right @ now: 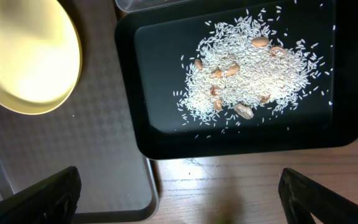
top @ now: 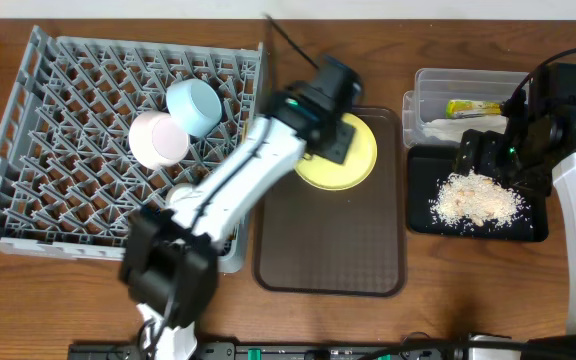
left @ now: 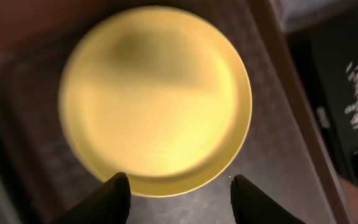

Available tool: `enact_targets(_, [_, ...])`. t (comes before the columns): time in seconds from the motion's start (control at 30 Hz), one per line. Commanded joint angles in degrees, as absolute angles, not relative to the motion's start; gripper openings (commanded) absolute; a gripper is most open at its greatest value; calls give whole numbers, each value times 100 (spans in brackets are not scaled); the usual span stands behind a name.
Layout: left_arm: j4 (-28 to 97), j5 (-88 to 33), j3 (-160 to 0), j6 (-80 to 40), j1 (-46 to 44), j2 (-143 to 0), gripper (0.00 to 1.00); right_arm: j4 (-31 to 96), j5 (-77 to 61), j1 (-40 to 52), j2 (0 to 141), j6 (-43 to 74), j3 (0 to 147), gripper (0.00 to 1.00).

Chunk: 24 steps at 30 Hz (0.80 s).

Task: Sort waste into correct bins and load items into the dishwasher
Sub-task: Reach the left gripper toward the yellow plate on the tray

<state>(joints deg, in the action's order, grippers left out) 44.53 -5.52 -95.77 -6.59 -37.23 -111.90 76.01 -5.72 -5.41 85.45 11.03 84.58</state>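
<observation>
A: Starting at the rack. Seeing what in there?
B: Noting the grey dish rack (top: 58, 180) filling the left of the table. Finding the light blue bowl (top: 194, 105) and the white bowl (top: 158, 138) lying among its pegs, just beside each other, toward the rack's far right part.
A: Placing the yellow plate where?
B: Marking the yellow plate (top: 333, 175) lying flat on the far end of the brown tray (top: 328, 250), between rack and bins. Seeing it blurred in the left wrist view.
A: Reading the left gripper how?
B: Finding the left gripper (left: 179, 202) hanging over the plate's near rim, fingers (left: 114, 199) standing apart, pinching nothing. Not touching the rim.
A: Turning to the bins?
B: Logging the clear tub (top: 438, 72) at the far right, holding the green-and-yellow wrapper (top: 473, 108) and the white napkin (top: 436, 128). Logging the black tray (top: 423, 170) just in front of it, carrying the rice scraps (top: 473, 198) in a loose heap, a few brownish bits mixed in.
A: Checking the right gripper?
B: Seeing the right gripper (right: 182, 199) hanging above the black tray's end of the table, well clear of the rice, fingers (right: 36, 199) spread wide, gripping nothing.
</observation>
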Motion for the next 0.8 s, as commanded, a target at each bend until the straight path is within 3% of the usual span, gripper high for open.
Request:
enact_targets(0.0, [4425,-93,-9633,-464,-4027,-11544,56,7607,-539,-561,8530,1022,8458,99])
enact_targets(0.4, [4316,110,-9612,-344,-4495,-12527,62,7609,-539,-561,8530,1022,8458,99])
enact_targets(0.77, [4359,-252,-9480,-443,-4576,-12849,61,7609,-539,-561,8530,1020,8458,99])
